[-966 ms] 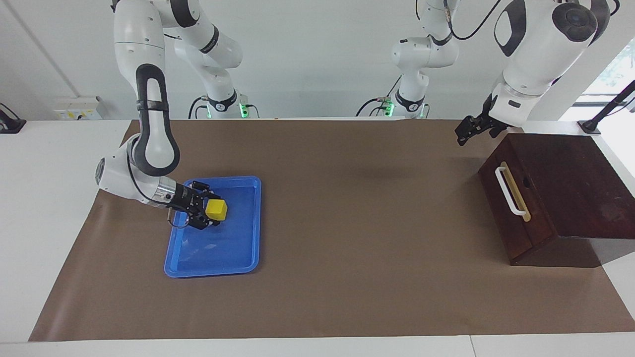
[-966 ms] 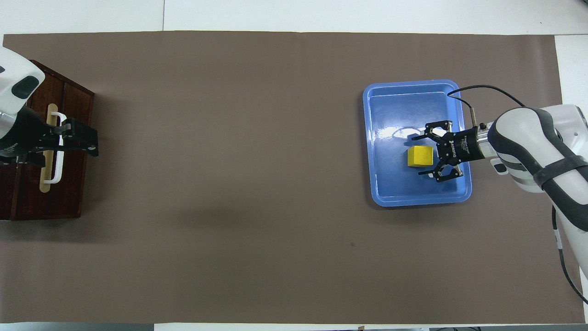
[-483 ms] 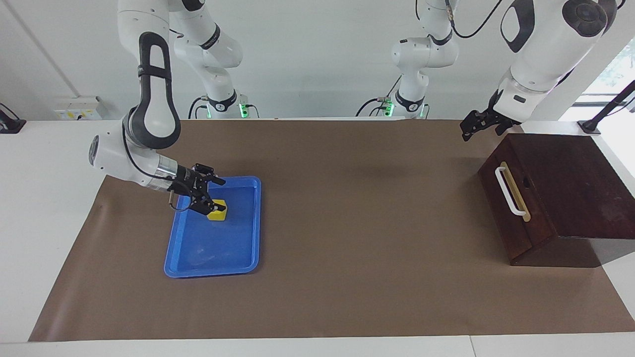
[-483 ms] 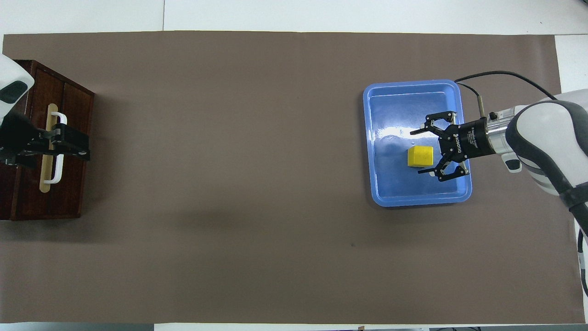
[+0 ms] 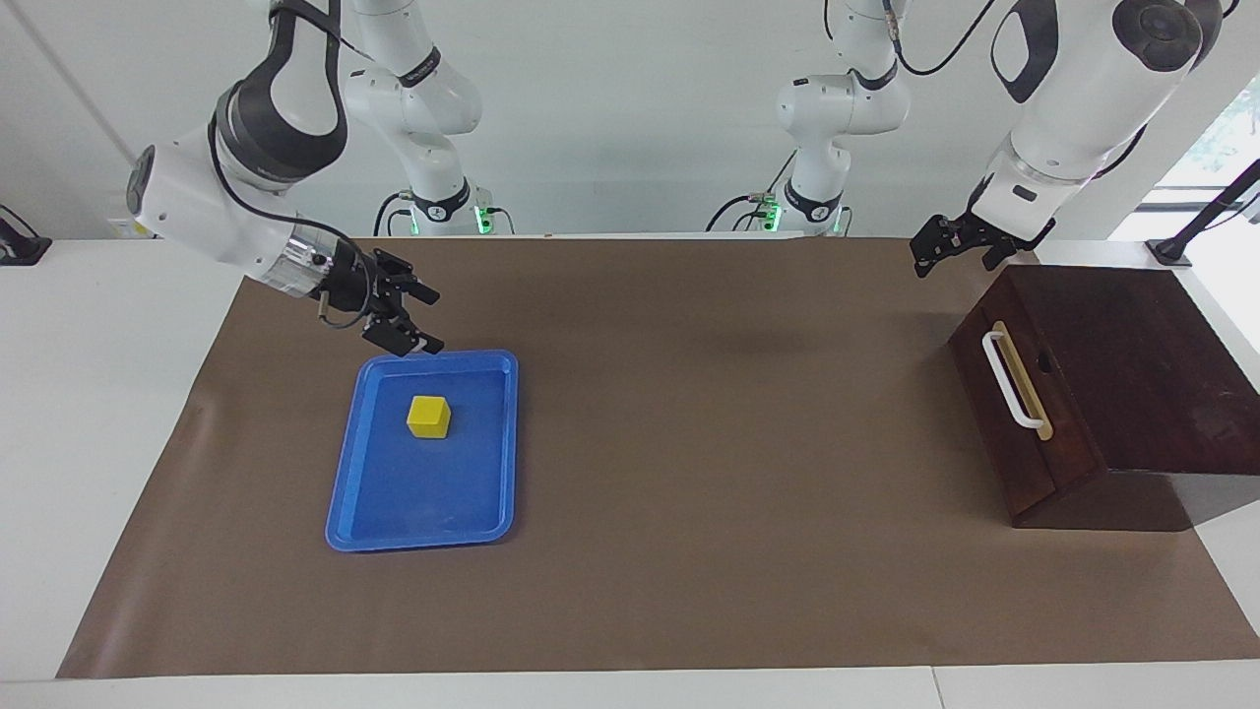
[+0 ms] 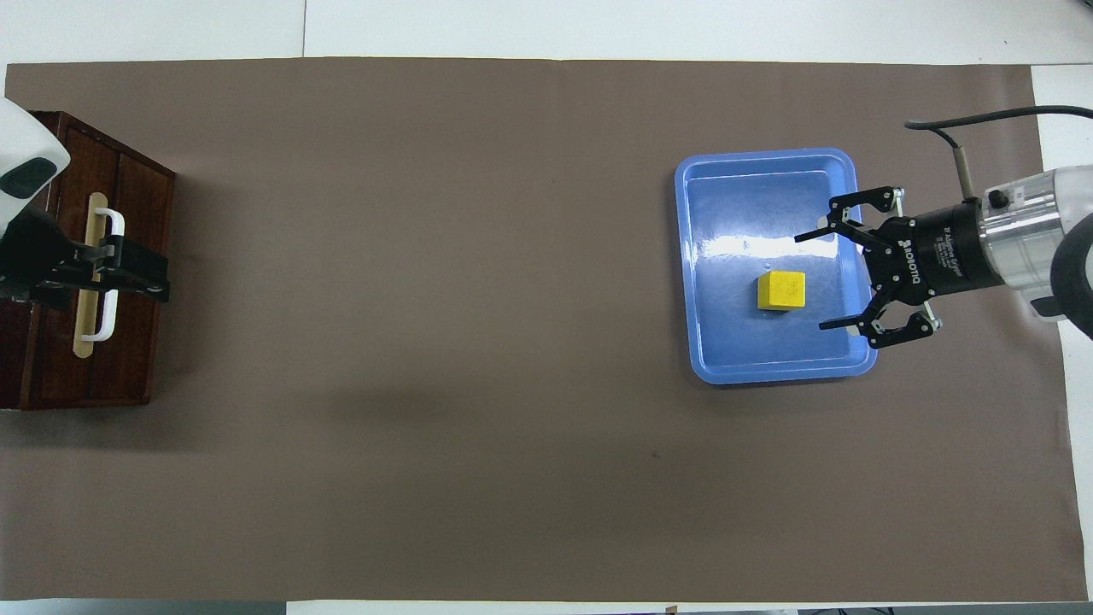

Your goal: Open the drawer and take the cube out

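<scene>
I am holding my right gripper [image 5: 409, 317] in the air over the rim of the blue tray [image 5: 497, 448] nearest the right arm's end of the tabletop [image 5: 689, 551], its fingers spread wide and gripping nothing. My left gripper [image 5: 947, 244] is hanging over the dark wooden box [image 5: 1132, 394]; I cannot tell how its fingers stand. The cube [image 5: 428, 417] is sitting loose on the tray floor, so my right gripper is much the nearer to it. The drawer [image 5: 1014, 414] is lying shut at the left arm's end, its white handle [image 5: 1006, 379] running away from me. A second ago my right gripper was low in the tray around the cube; it has since lifted clear, and the left has hardly moved. I judge the job nearly finished.
</scene>
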{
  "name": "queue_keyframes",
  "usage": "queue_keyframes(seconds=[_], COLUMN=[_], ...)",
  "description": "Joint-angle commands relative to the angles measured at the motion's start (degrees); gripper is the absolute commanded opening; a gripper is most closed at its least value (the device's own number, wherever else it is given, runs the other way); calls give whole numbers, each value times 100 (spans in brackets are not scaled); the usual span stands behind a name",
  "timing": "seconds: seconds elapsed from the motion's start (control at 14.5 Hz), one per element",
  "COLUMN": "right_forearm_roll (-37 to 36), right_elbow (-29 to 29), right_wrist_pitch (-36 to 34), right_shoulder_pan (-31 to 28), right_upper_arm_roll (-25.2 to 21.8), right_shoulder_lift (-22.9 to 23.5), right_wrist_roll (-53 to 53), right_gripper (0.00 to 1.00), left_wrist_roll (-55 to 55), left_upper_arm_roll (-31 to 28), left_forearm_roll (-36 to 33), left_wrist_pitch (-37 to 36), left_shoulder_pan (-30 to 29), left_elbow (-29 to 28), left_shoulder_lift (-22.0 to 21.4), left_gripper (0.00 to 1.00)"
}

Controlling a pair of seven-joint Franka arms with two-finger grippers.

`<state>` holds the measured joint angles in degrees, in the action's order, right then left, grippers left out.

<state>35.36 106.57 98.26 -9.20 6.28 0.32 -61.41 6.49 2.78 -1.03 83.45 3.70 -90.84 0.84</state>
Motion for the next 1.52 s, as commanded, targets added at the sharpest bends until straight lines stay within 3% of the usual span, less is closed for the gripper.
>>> queue_keyframes(seconds=[0.0,0.14,0.48,0.97,1.24,1.45], right_forearm_roll=[-660,-1038,-2145,-3736,-3442,-3369], right_elbow=[-627,-944,-1419,-1709,-2132,-1774], right_wrist_pitch=[-447,-754,-1265,-1195,-1450,-1485], right_shoulder_pan=[-21,-21,75,164,742,586], right_upper_arm_roll=[127,250,374,260,-643,-707], right_shoulder_lift=[-14,-14,-40,-76,92,-5], right_wrist_roll=[23,468,2708,6619,6993,7011], right_gripper=[100,100,100,100,100,100], left_wrist_roll=[-166,-184,-210,-280,-289,-298], left_upper_arm_roll=[-32,-32,-32,-32,-32,-23], left_forearm_roll=[51,42,33,42,85,94], left_wrist_pitch=[31,275,303,330,312,295], left_shoulder_pan=[-53,-53,-45,-45,-45,-36], left_elbow=[40,31,22,22,31,31], left_shoulder_lift=[-40,-40,-31,-40,-40,-40], left_gripper=[100,100,100,100,100,100])
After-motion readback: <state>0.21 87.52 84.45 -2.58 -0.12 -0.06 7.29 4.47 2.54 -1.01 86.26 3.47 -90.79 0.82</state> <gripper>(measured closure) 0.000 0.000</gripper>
